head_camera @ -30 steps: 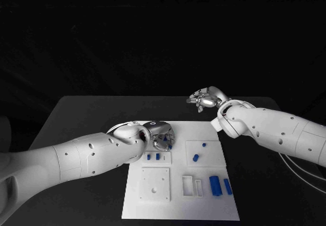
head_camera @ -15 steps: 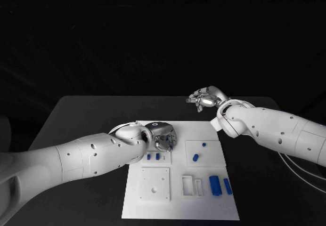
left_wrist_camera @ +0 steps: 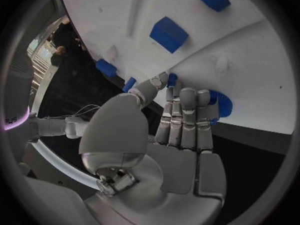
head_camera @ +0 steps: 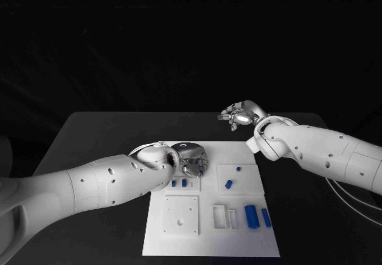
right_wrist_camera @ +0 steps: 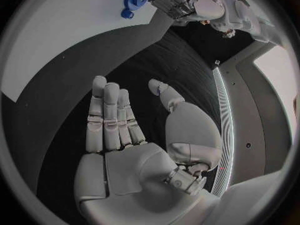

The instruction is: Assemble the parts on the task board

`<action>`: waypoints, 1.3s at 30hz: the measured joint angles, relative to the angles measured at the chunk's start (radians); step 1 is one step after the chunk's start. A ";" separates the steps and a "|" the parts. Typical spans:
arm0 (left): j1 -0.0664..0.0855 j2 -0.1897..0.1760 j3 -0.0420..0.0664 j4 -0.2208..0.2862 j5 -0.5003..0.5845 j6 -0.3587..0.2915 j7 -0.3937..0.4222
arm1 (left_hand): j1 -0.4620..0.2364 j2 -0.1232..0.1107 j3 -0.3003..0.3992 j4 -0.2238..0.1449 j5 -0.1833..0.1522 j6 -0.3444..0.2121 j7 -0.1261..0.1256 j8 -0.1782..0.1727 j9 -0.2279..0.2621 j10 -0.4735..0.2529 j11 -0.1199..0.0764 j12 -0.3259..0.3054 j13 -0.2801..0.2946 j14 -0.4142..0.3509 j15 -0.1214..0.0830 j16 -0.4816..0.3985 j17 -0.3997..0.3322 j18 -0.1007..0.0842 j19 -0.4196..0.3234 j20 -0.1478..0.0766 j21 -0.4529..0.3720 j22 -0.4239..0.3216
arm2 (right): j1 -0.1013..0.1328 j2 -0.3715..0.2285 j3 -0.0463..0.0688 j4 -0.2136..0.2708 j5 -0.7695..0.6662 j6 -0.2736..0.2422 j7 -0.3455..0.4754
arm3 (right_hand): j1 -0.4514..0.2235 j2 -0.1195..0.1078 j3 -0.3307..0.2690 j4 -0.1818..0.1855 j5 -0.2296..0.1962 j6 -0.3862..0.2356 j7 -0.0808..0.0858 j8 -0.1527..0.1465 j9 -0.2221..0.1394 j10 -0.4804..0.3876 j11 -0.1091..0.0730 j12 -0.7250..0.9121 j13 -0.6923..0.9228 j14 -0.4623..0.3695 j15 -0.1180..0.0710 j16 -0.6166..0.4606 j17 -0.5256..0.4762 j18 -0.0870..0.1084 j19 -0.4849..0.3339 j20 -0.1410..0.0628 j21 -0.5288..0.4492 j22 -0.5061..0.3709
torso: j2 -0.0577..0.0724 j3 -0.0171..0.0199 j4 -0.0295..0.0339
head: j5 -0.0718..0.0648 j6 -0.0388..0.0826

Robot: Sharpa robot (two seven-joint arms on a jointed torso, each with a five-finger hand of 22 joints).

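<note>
Head view: the left hand (head_camera: pixel 189 159) is down on the board (head_camera: pixel 211 243) near its far-left corner, fingers together on a round blue part (left_wrist_camera: pixel 220 105) at that edge. The right hand (head_camera: pixel 239 116) hovers over the table's (head_camera: pixel 95 138) far edge, fingers straight, holding nothing.

The task board (head_camera: pixel 211 243) is a white rectangular plate lying flat in the lower middle of the head view, its long side running away from the camera. Small blue parts lie on it: two short upright pieces (head_camera: pixel 179 183) side by side left of centre, a slanted oblong one (head_camera: pixel 229 184) and a tiny one (head_camera: pixel 239 169) in the raised square to the right, and two longer bars (head_camera: pixel 252 216) side by side lower right. White raised blocks (head_camera: pixel 181 216) sit lower left.
</note>
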 measured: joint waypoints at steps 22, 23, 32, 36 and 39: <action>-0.004 -0.001 -0.003 0.003 -0.039 -0.028 -0.001 | 0.011 0.033 0.080 0.009 0.006 0.091 -0.030 0.039 -0.011 0.082 -0.055 0.013 0.019 0.091 -0.055 0.054 0.000 0.001 0.083 -0.025 0.035 0.014 | 0.000 0.001 0.000 0.000 0.000 0.001 0.001 | 0.000 0.000 0.000 0.000 0.000 -0.004 0.003 0.000 0.000 0.000 0.000 0.004 -0.001 0.000 0.000 0.000 0.001 0.000 0.000 0.000 0.000 0.000 | 0.000 0.0005 0.0000 | -0.001 -0.001; -0.004 -0.002 -0.003 0.003 -0.039 -0.031 0.000 | 0.010 0.034 0.080 0.009 0.006 0.091 -0.030 0.039 -0.011 0.082 -0.055 0.013 0.019 0.092 -0.057 0.054 0.000 0.001 0.084 -0.023 0.035 0.014 | 0.000 0.001 0.000 0.000 0.000 0.001 0.001 | 0.000 0.000 0.000 0.000 0.000 -0.004 0.002 0.000 0.000 0.000 0.000 0.004 -0.001 0.000 0.000 0.000 0.001 0.000 0.000 0.000 0.000 0.000 | 0.000 0.0005 0.0000 | -0.001 0.000; -0.009 -0.012 -0.005 0.002 -0.044 -0.065 0.007 | 0.009 0.035 0.084 0.010 0.005 0.098 -0.030 0.039 -0.013 0.085 -0.058 0.011 0.019 0.102 -0.059 0.054 -0.002 -0.001 0.094 -0.027 0.039 0.015 | 0.000 0.001 0.000 0.000 0.000 0.001 0.001 | 0.000 0.000 0.000 0.000 0.000 -0.004 0.002 0.000 0.000 0.000 0.000 0.004 -0.002 0.000 0.000 0.000 0.001 0.000 0.000 0.000 0.000 0.001 | 0.000 0.0004 -0.0002 | 0.000 0.003; -0.010 -0.020 -0.005 0.005 -0.042 -0.080 0.007 | 0.009 0.035 0.086 0.008 0.004 0.098 -0.030 0.039 -0.015 0.085 -0.058 0.007 0.019 0.112 -0.058 0.058 -0.002 -0.003 0.103 -0.029 0.045 0.015 | 0.000 0.001 0.000 0.000 0.000 0.001 0.001 | 0.000 0.000 0.000 0.000 0.000 -0.004 0.002 0.000 0.000 0.000 0.000 0.004 -0.002 0.000 0.000 0.000 0.001 0.000 0.000 0.000 0.000 0.001 | 0.000 -0.0001 -0.0002 | 0.001 0.005; -0.012 -0.028 -0.005 0.012 -0.039 -0.088 0.007 | 0.009 0.035 0.086 0.008 0.006 0.098 -0.030 0.039 -0.015 0.085 -0.058 0.003 0.019 0.112 -0.059 0.058 -0.003 -0.003 0.105 -0.030 0.046 0.014 | 0.000 0.002 0.000 -0.001 0.000 0.001 0.001 | 0.000 0.000 0.000 0.000 0.000 -0.004 0.002 0.000 0.000 0.000 0.000 0.004 -0.002 0.000 0.000 0.000 0.001 0.000 0.000 0.000 0.000 0.001 | 0.000 -0.0002 -0.0001 | 0.001 0.006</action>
